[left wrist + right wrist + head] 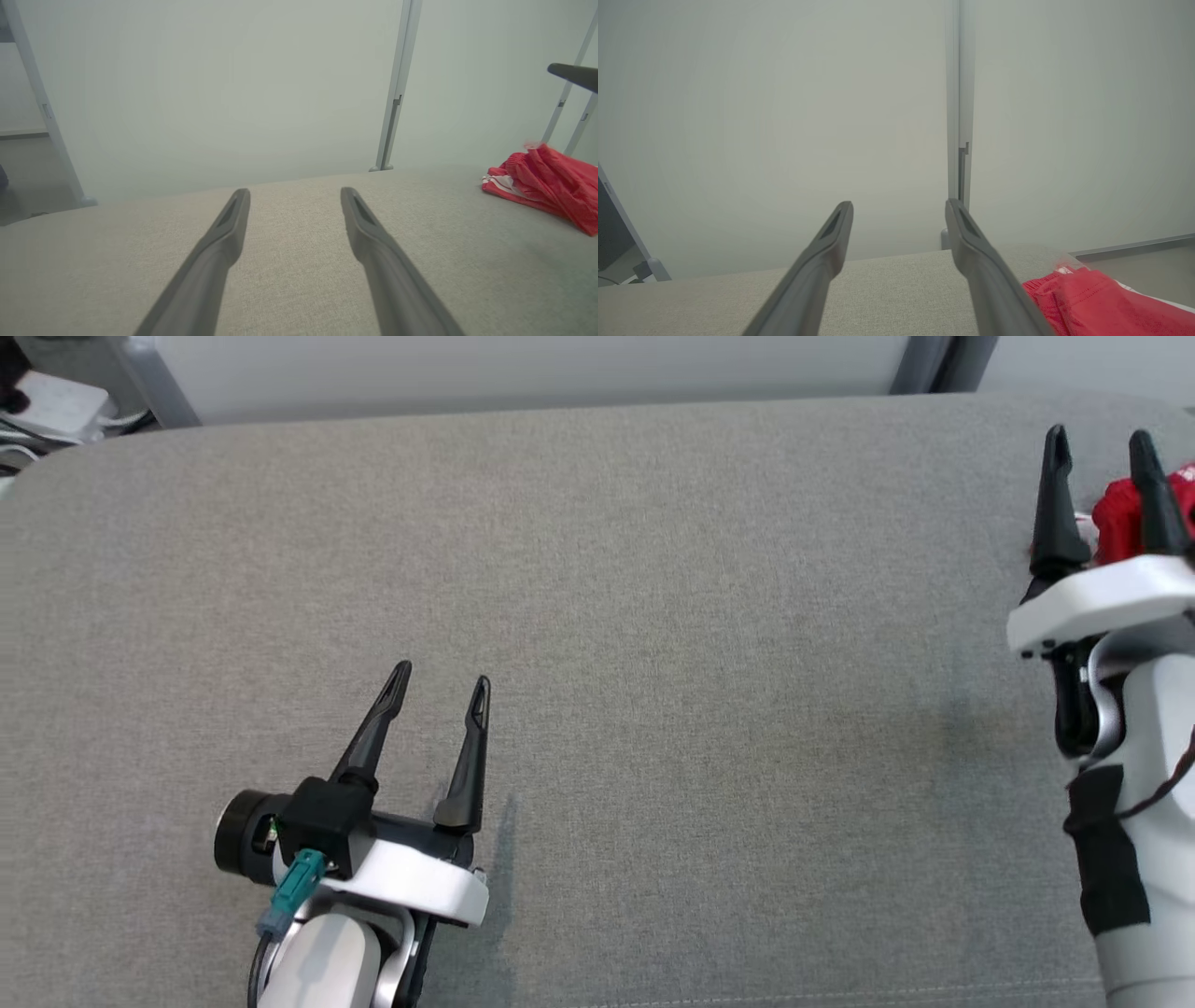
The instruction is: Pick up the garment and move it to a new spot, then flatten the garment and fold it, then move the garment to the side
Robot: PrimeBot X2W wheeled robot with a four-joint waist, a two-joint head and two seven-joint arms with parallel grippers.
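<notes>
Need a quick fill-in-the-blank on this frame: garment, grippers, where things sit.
The garment on the grey fabric surface is ____ with white stripes.
The left gripper and the right gripper both stand ____, holding nothing.
The garment lies closest to the ____ arm's fingers.
Missing words: red; open; right.

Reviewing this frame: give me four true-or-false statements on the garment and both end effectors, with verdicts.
1. The red garment lies crumpled on the grey surface, on the robot's right. True.
2. The left end effector is shut on the garment. False: it is open over bare surface, apart from the garment.
3. The right end effector is open, close to the garment. True.
4. The garment is folded flat at the surface's centre. False: it is bunched up, far to the right.
</notes>
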